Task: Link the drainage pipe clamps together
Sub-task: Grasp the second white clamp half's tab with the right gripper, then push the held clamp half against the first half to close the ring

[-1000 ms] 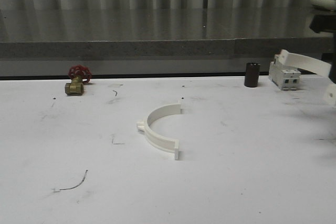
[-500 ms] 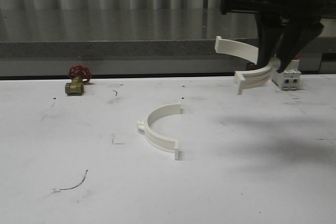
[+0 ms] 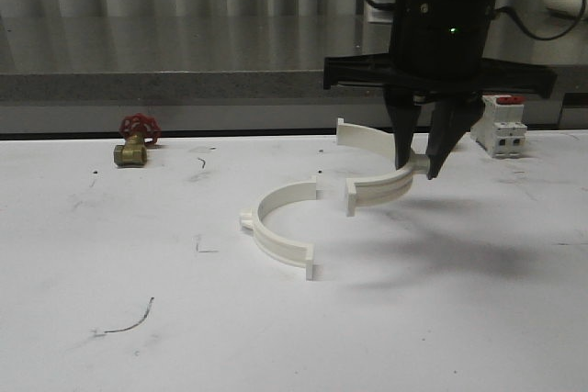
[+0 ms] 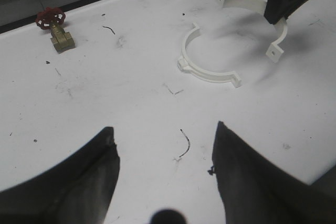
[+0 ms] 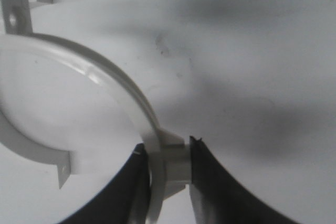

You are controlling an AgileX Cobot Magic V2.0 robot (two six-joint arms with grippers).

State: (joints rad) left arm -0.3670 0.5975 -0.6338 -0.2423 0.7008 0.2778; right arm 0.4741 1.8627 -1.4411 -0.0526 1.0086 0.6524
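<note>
**Right now: one half-ring in the air, one on the table**

Centre right of the front view, I see my right gripper (image 3: 420, 170) hanging below its black arm, fingers pointing down. Its jaws are closed on the small lug of the held half-ring (image 3: 377, 161), and the right wrist view shows the two dark fingertips (image 5: 202, 171) pinching that lug from both sides. The white arc curves away from the grip, with a flat end tab and its screw hole showing at the upper left of that picture. From the front, the held piece hangs above the table (image 3: 138, 245) and casts a shadow below itself; its open side faces left.

Just left of it, the second half-ring (image 3: 280, 227) lies flat on the white tabletop near the middle of the frame, open side facing right toward the held piece. The two are near each other but apart.

At the bottom of the left wrist view, my left gripper (image 4: 165, 163) has its two dark fingers spread wide with nothing between them, over bare table.

A brass valve with a red handwheel (image 3: 134, 142) sits at the left rear of the table, and a white breaker with a red top (image 3: 499, 126) stands at the right rear.
</note>
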